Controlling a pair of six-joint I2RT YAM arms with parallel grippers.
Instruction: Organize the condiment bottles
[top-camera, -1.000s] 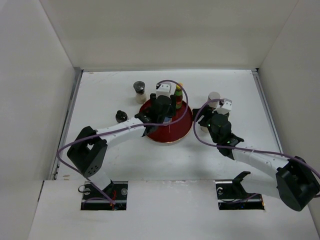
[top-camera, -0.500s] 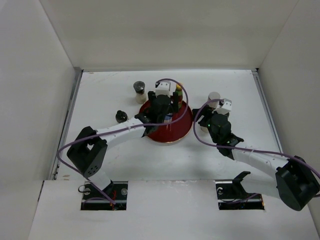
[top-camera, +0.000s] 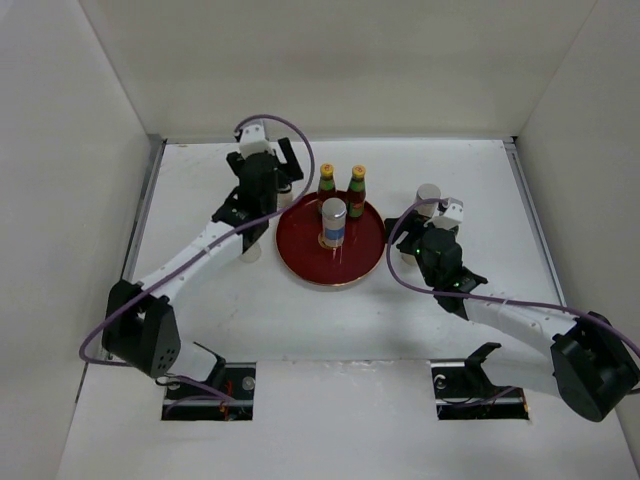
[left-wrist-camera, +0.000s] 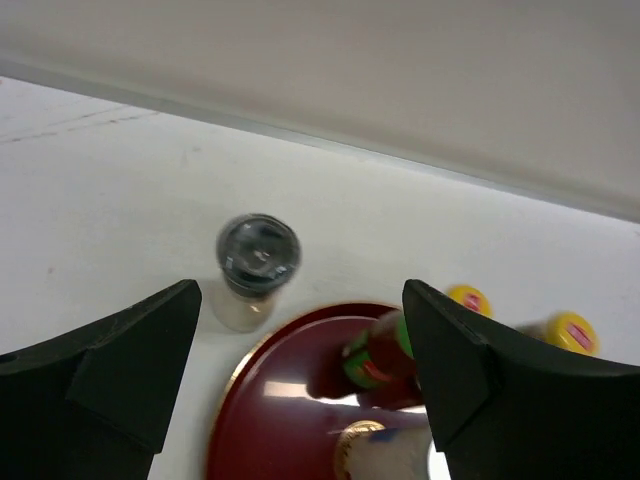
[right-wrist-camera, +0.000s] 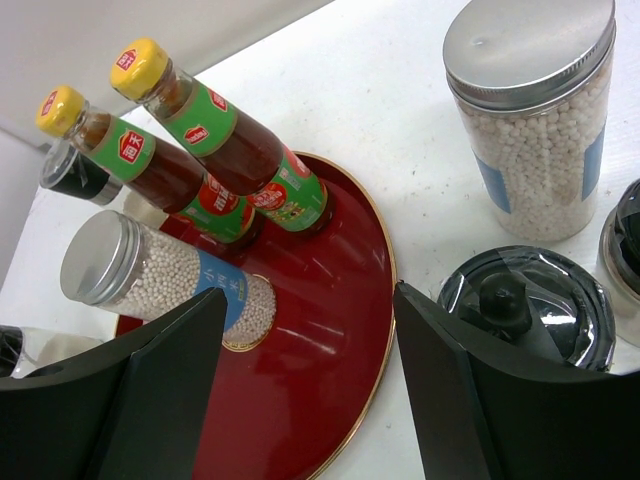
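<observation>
Two slim red sauce bottles (top-camera: 327, 183) (top-camera: 357, 190) with yellow caps stand on the far edge of the round dark-red tray (top-camera: 365, 262). A silver-lid jar of white pellets (top-camera: 333, 222) stands at the tray's centre. My left gripper (top-camera: 265, 165) is open and empty at the back left, above a black-lid jar (left-wrist-camera: 258, 265). The left wrist view shows the tray (left-wrist-camera: 265, 420) and parts of both red bottles (left-wrist-camera: 375, 350) below. My right gripper (right-wrist-camera: 308, 300) is open and empty at the tray's right rim (right-wrist-camera: 380, 300). A black-lid jar (right-wrist-camera: 520, 300) sits beside its right finger.
A second silver-lid jar (right-wrist-camera: 530, 120) stands on the table behind the right gripper, also seen from above (top-camera: 428, 195). Another black-lid jar (right-wrist-camera: 625, 250) is cut by the right edge. A small jar (top-camera: 250, 248) lies under the left arm. White walls enclose the table.
My left gripper has left the tray and moved to the back left. The silver-lid jar and both red bottles now stand uncovered on the tray. The right arm has not moved.
</observation>
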